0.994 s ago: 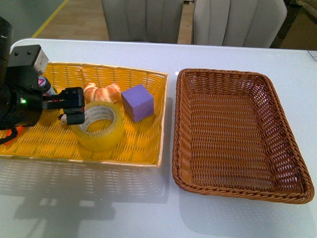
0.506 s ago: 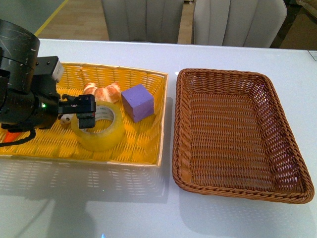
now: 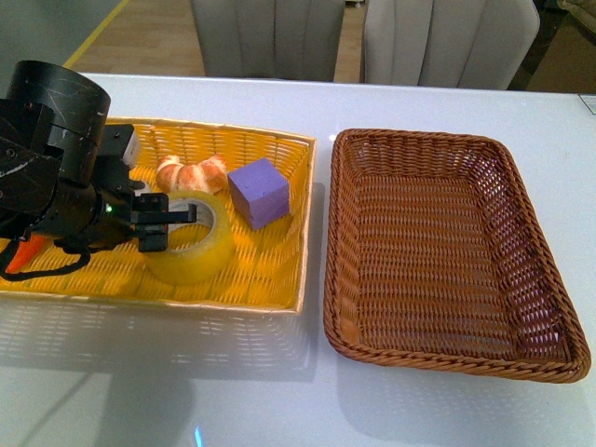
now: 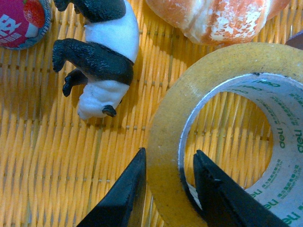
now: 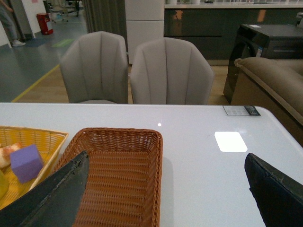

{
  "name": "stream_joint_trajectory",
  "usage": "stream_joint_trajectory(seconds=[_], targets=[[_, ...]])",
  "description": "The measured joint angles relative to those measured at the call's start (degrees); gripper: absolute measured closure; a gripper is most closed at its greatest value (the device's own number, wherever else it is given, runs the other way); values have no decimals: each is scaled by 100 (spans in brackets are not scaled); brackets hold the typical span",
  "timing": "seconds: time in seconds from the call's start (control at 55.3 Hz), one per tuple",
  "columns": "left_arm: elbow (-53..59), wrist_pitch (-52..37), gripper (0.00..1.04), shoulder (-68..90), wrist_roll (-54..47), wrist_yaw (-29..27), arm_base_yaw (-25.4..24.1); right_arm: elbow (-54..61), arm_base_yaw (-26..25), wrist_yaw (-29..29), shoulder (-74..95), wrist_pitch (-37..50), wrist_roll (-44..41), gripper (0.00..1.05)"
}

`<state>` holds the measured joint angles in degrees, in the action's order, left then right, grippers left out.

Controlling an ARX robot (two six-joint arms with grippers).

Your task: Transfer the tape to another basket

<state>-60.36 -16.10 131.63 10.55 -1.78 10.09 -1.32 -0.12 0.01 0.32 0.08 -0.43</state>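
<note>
Tape (image 4: 208, 61) wall sits between the left end effector (image 4: 169, 153) fingers, one inside the core and one outside, apart and not yet clamped. Over the last second the arm advanced from short of the roll to astride it, and the fingers are already closing. Panda toy (image 4: 102, 61) lies just beside. The brown basket (image 3: 335, 233) is well beyond its tips.

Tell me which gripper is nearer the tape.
Left. The left gripper straddles the tape wall in the yellow tray; the right gripper hangs open by the brown basket, well away.
</note>
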Motion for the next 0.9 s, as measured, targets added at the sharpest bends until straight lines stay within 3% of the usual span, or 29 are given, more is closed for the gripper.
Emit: stream_joint_trajectory(seconds=[0.127,0.596,0.904], targets=[[17,-2,89,-28,11,-42,-7,0,0,0,0,0,2,9],[581,-96,90,-1591,120,28,-131,0,0,0,0,0,0,9],[-444,420,90,-1456,55,170,957,0,0,0,0,0,0,9]])
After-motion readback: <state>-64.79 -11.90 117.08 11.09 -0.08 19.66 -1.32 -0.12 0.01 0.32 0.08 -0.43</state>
